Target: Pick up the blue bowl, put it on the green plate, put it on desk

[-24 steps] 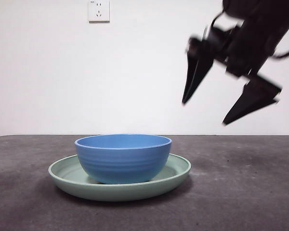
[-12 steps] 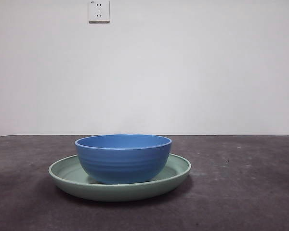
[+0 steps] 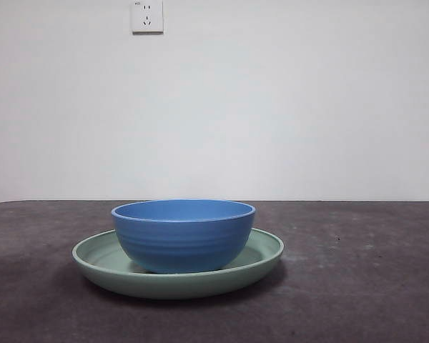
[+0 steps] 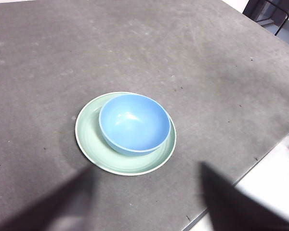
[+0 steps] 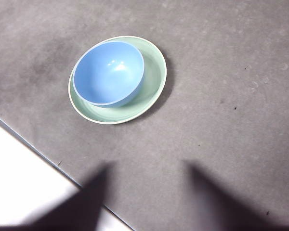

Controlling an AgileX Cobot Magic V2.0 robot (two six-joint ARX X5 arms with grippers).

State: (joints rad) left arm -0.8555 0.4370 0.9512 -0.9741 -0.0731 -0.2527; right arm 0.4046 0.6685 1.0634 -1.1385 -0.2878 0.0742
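The blue bowl stands upright inside the green plate, which lies on the desk. No gripper shows in the front view. In the left wrist view the bowl sits on the plate, far below my left gripper, whose jaws are open and empty. In the right wrist view the bowl and plate lie well away from my right gripper, which is also open and empty, high over the desk.
A white wall socket is on the wall behind. The desk's edge runs close to the plate's side in both wrist views, with pale floor beyond. A dark frame stands past the desk's far corner.
One second ago an arm with open jaws hung at the front view's upper right. It has withdrawn out of that view. Bowl and plate have not moved.
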